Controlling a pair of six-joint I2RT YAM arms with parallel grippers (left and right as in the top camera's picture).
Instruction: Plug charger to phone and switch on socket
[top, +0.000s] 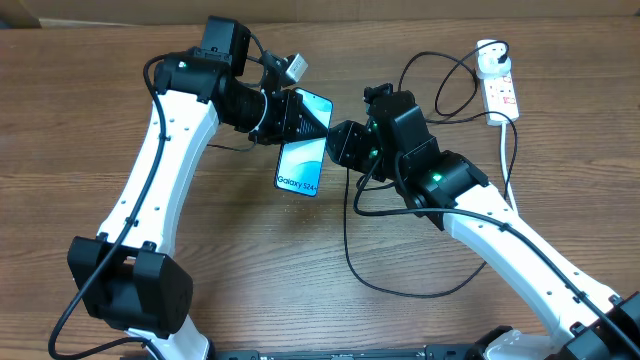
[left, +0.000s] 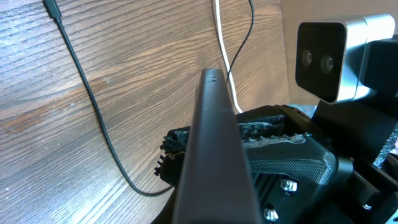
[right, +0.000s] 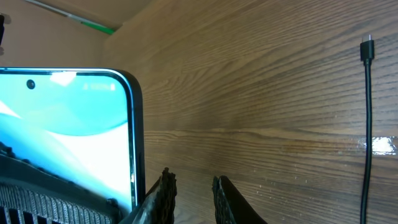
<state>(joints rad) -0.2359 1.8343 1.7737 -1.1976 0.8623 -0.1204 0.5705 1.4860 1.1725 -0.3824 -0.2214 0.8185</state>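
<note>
My left gripper (top: 298, 117) is shut on the phone (top: 303, 166) and holds it tilted above the table, its lit blue-white screen facing up. In the left wrist view the phone (left: 214, 149) runs edge-on up the frame and hides my own fingers. My right gripper (right: 193, 194) stands open just beside the phone's (right: 68, 130) side edge, with only bare table between its fingers. The charger's black cable (top: 395, 292) loops on the table under the right arm, and its connector tip (right: 368, 47) lies free on the wood. Its white plug (top: 489, 47) sits in the socket (top: 502, 92) at the far right.
The socket's white cord (top: 510, 170) runs down the table beside the right arm. The right arm's wrist camera (left: 323, 59) fills the right of the left wrist view. Cardboard walls (top: 100, 10) stand along the table's far edge.
</note>
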